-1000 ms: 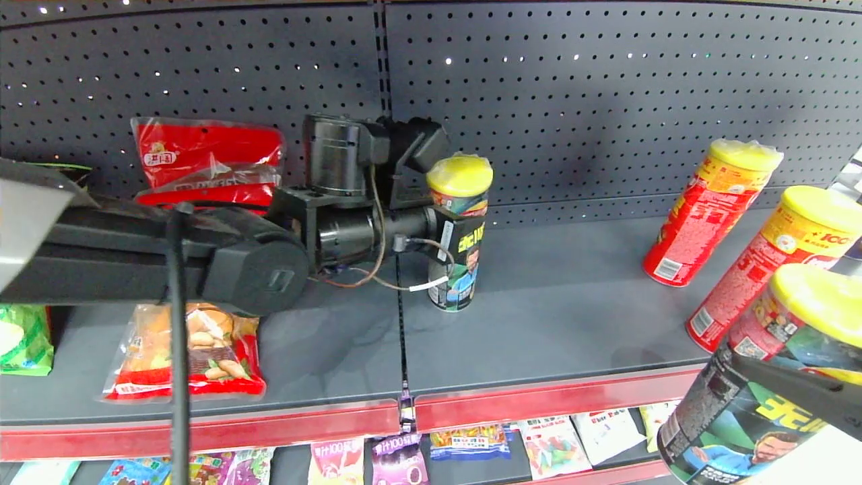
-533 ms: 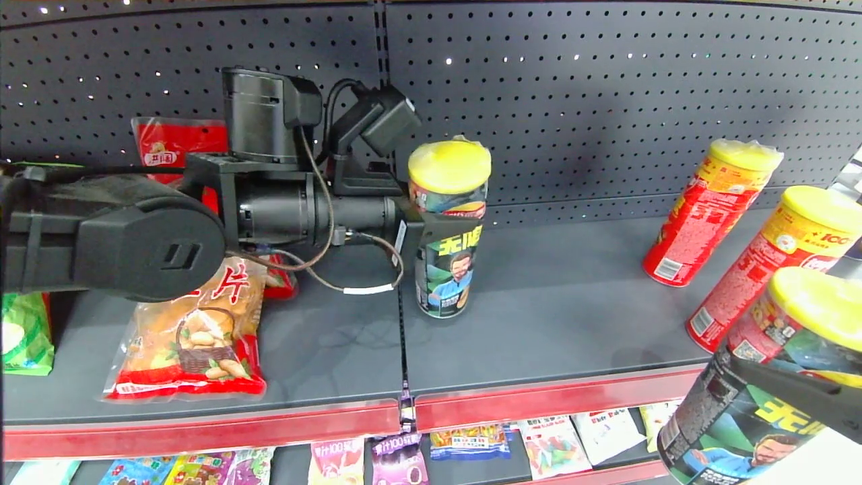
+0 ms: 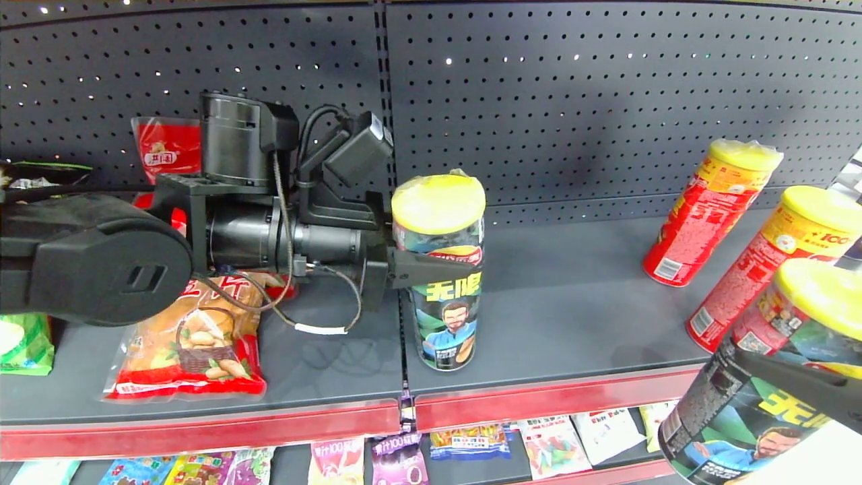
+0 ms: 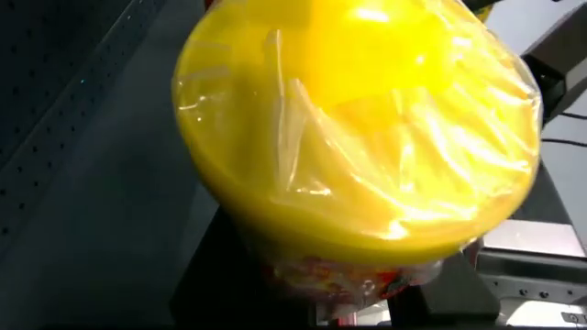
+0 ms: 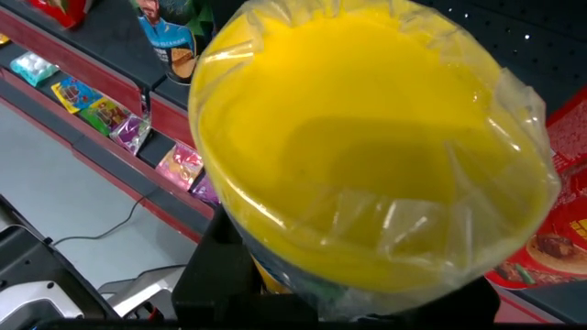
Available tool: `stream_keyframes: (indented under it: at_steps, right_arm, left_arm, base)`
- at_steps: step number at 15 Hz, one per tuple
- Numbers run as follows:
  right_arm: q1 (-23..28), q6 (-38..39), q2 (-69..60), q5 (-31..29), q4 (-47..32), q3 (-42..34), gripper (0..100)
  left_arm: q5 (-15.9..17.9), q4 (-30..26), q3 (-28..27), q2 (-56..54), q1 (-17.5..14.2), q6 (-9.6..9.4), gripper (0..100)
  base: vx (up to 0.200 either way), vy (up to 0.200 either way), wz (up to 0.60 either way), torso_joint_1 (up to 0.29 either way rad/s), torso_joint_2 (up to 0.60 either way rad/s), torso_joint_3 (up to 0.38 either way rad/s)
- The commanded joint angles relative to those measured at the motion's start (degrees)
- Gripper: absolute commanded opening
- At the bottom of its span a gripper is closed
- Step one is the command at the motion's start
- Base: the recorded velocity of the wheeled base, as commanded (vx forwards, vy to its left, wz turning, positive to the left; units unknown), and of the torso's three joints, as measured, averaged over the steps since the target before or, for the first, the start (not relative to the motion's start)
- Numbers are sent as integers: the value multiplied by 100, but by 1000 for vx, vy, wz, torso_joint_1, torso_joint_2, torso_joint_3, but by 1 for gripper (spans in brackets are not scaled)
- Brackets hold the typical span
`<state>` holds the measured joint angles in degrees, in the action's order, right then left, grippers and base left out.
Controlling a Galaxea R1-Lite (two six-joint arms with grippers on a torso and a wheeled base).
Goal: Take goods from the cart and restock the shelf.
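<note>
Clamping a dark can (image 3: pixel 446 323) upright at the near middle of the shelf (image 3: pixel 559 316), the left gripper (image 3: pixel 436 264) seems mid-placement and next must seat it and let go, while the right gripper (image 3: pixel 801 387) holds a second can (image 3: pixel 734 424) at near right, to be shelved after.

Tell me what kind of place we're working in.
Likely a grocery store aisle: a pegboard-backed shelf with a red price rail, bagged snacks, and yellow-lidded chip cans.
</note>
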<state>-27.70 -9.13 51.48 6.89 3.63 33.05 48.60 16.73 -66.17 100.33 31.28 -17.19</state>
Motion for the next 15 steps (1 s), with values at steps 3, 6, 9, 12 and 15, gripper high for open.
stream_keyframes:
  at_steps: [3,6,9,12,15]
  right_arm:
    - [1,-10,2,-3,-38,96,0]
    - [1,-10,2,-12,-38,88,0]
    - [1,-10,2,-12,-38,88,0]
    - [1,-1,-15,-12,-38,88,0]
    - [-8,-10,-24,-12,-38,79,0]
  left_arm:
    - [44,-3,16,136,-43,-241,0]
    - [35,-3,34,189,-43,-259,0]
    - [35,-3,113,189,-43,-285,0]
    - [35,6,175,198,-43,-391,0]
    - [35,6,359,145,-43,-408,0]
  base:
    - [0,0,0,0,0,0]
    - [0,0,0,0,0,0]
    - [0,0,0,0,0,0]
    - [0,0,0,0,0,0]
    - [0,0,0,0,0,0]
